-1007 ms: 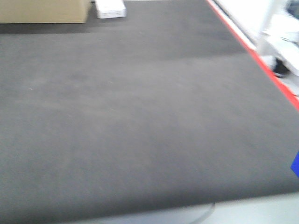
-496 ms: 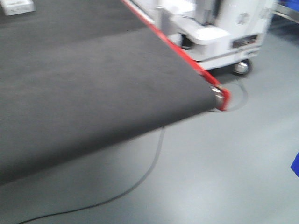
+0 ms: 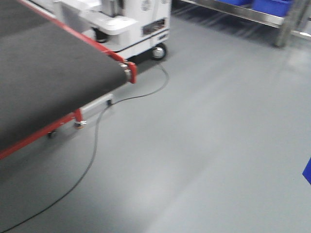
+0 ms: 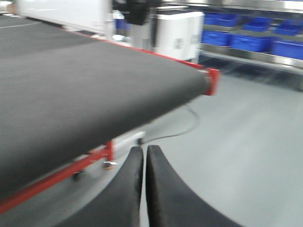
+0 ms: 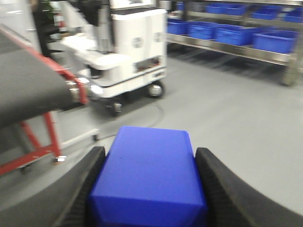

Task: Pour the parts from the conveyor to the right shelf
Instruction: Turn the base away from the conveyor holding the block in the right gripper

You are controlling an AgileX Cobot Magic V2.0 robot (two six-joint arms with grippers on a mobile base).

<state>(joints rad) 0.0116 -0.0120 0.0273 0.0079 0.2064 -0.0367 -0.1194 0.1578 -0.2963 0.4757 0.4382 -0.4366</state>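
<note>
My right gripper (image 5: 150, 163) is shut on a bright blue block (image 5: 150, 175), the part, held between both black fingers above the floor. A sliver of the blue part shows at the right edge of the front view (image 3: 307, 171). My left gripper (image 4: 144, 152) is shut and empty, low beside the conveyor (image 4: 80, 80). The conveyor's dark felt belt with red edge strips is at the left in the front view (image 3: 43, 68) and in the right wrist view (image 5: 26, 90). The steel shelf with deep blue crates stands at the far right (image 5: 236, 33), and shows in the front view (image 3: 262, 9) and the left wrist view (image 4: 251, 45).
A white wheeled machine (image 3: 129, 24) stands between the conveyor end and the shelf, also in the right wrist view (image 5: 128, 52). A dark cable (image 3: 92, 160) trails across the grey floor from under the conveyor. Red frame legs (image 5: 49, 137) support the belt.
The front view has swung right: the conveyor slid from filling the frame to the left side, and the floor, white machine and shelf came into view.
</note>
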